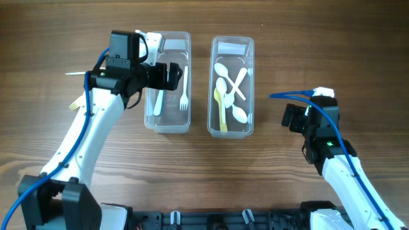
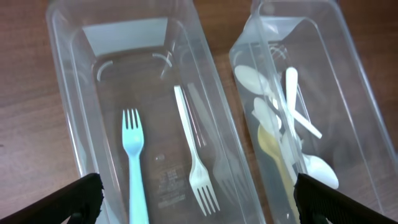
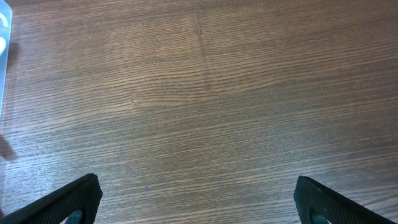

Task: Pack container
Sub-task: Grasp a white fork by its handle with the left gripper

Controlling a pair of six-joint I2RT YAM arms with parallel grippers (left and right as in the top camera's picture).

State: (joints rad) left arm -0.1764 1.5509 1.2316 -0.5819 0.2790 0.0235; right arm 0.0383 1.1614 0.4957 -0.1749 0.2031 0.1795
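Note:
Two clear plastic containers stand side by side. The left container (image 1: 168, 128) holds a light blue fork (image 1: 158, 102) and a white fork (image 1: 184, 96). The right container (image 1: 230, 132) holds several white spoons (image 1: 239, 114) and a yellow spoon (image 1: 222, 115). My left gripper (image 1: 170, 75) hovers over the left container, open and empty. In the left wrist view its fingers (image 2: 196, 202) straddle the blue fork (image 2: 134, 162) and white fork (image 2: 196, 165). My right gripper (image 1: 291, 117) is open and empty over bare table, right of the spoon container; its fingers (image 3: 196, 199) frame only wood.
A pale yellow fork (image 1: 75, 102) lies on the table left of my left arm, with a thin white utensil (image 1: 73, 73) above it. The edge of the spoon container (image 3: 3, 62) shows at the left of the right wrist view.

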